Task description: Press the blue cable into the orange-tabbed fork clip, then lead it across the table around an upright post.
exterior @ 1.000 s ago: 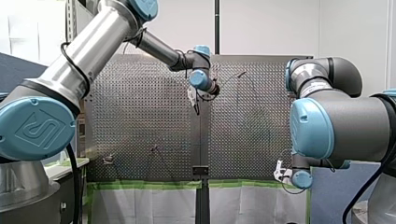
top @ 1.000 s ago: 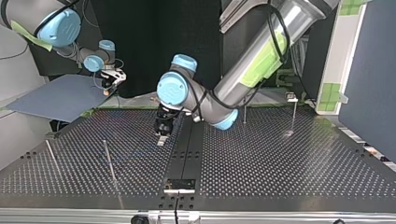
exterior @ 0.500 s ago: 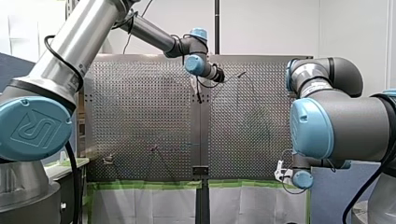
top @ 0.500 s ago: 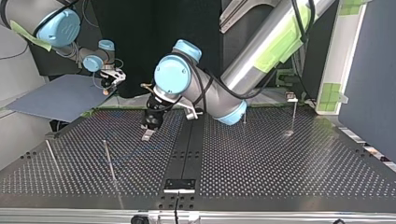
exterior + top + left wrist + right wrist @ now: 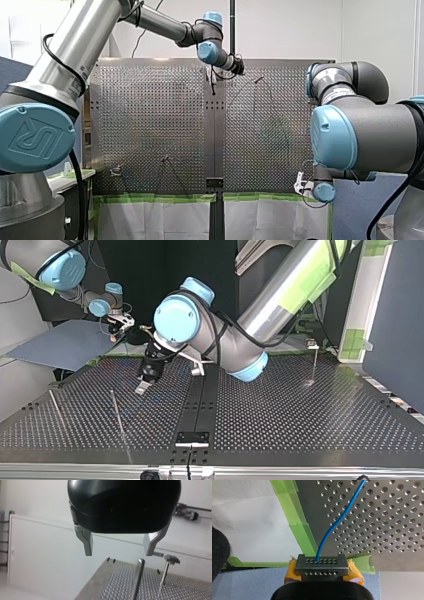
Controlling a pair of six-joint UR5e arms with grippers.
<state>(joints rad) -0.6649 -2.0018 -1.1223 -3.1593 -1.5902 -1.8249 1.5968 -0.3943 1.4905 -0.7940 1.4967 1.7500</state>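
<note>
The blue cable [image 5: 342, 512] runs from between my right gripper's [image 5: 322, 566] fingers out over the perforated table [image 5: 392, 517]. That gripper is shut on the cable, with yellow pads beside a holed metal block. It sits at the top view's back left [image 5: 116, 331], off the table's edge. My left gripper [image 5: 118, 553] is open, its metal fingers wide apart with nothing between them. In the top view it hangs high above the table [image 5: 144, 385], left of the middle. A faint blue line of cable [image 5: 134, 409] lies near it. No orange tab is clear in any view.
Two upright posts [image 5: 116, 412] [image 5: 55, 410] stand at the top view's front left. A post with a clip head [image 5: 314, 357] stands at the back right. Ahead of my left gripper are a plain post [image 5: 138, 578] and a T-headed one [image 5: 168, 566]. Green tape [image 5: 304, 537] lines the table's edge.
My left arm has swung its open gripper toward the top view's left, away from the table's black middle strip. My right arm has stayed still, shut on the cable.
</note>
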